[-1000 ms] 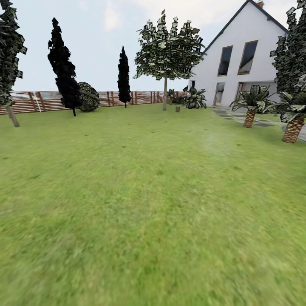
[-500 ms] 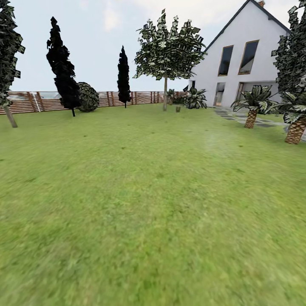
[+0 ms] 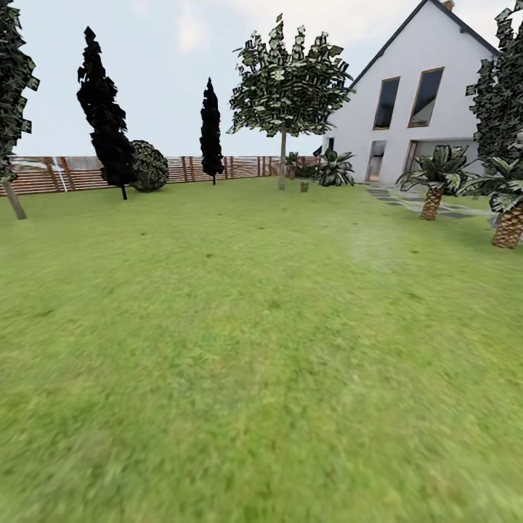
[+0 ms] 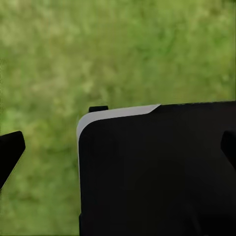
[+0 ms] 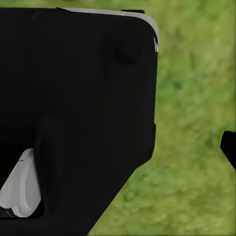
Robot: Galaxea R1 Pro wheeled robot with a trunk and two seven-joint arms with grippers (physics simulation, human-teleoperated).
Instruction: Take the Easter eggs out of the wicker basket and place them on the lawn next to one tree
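The lawn [image 3: 254,327] stretches ahead of me to a tall tree [image 3: 282,163] with a thin grey trunk and a leafy crown at the far end. A small brown thing [image 3: 303,187] stands on the grass by that tree, too far off to make out. It may be the wicker basket; the Easter eggs can't be seen. My left gripper [image 4: 118,150] hangs open over the grass beside the robot's black body, its fingertips [image 4: 11,151] far apart and nothing between them. One fingertip [image 5: 229,147] of my right gripper [image 5: 118,147] sits at the picture's edge, wide out, above bare grass.
A brown slatted fence [image 3: 240,167] closes the back. Two dark cypresses [image 3: 105,123] [image 3: 211,131] and a round shrub [image 3: 149,167] stand before it. The white house [image 3: 428,94], a grey stone path [image 3: 399,200] and short palms [image 3: 433,196] lie at the right.
The whole head view has drifted: the palms have slid right and the left-hand trees left, so the camera has moved forward over the grass. Nothing in the garden has moved.
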